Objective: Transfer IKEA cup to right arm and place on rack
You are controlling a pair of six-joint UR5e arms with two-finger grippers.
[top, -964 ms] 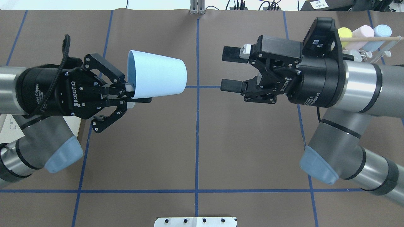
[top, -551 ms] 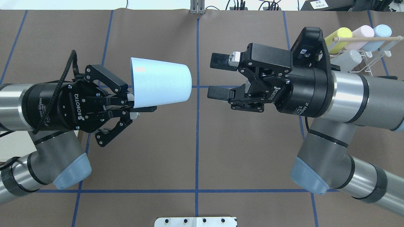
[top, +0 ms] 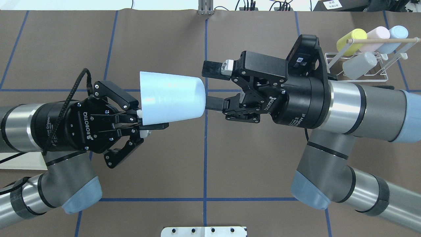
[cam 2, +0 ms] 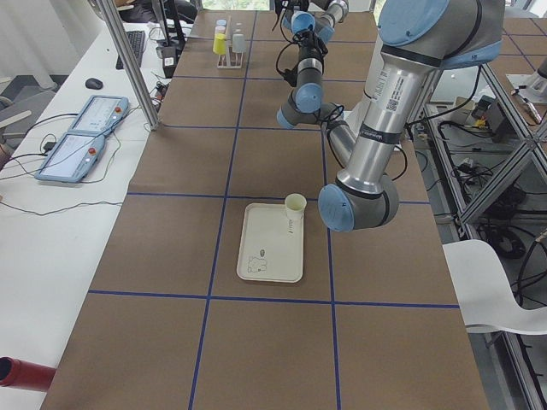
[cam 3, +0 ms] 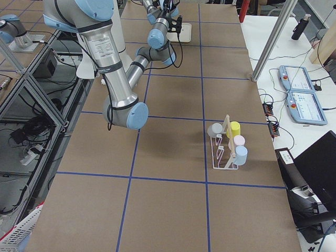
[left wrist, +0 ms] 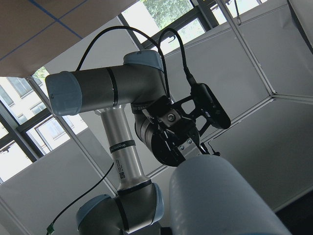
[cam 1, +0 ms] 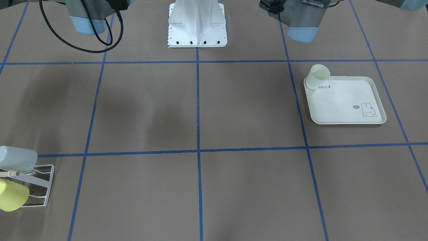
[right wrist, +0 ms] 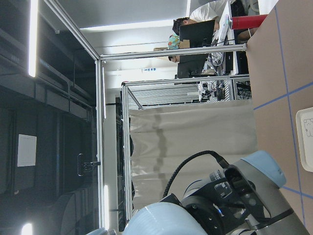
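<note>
The IKEA cup (top: 171, 98) is pale blue and lies sideways in mid-air, its base pointing at the right arm (top: 361, 102). My left gripper (top: 148, 121) is shut on the cup's rim wall. My right gripper (top: 210, 86) is open, with one finger above the cup's base and the other beside its lower part; contact does not show. The left wrist view shows the cup (left wrist: 220, 200) close up with the right gripper (left wrist: 183, 142) facing it. The white wire rack (top: 361, 69) stands at the far right behind the right arm and holds several cups.
A cream rabbit-print tray (cam 1: 344, 103) lies on the robot's left side of the table with a cream cup (cam 1: 317, 76) at its corner. The rack (cam 1: 36, 180) shows with a grey and a yellow cup. Blue tape lines grid the brown table.
Both arms have moved toward each other and toward the near side. The right gripper's open fingers have reached the cup's base. The rack behind the right arm has come further into view.
</note>
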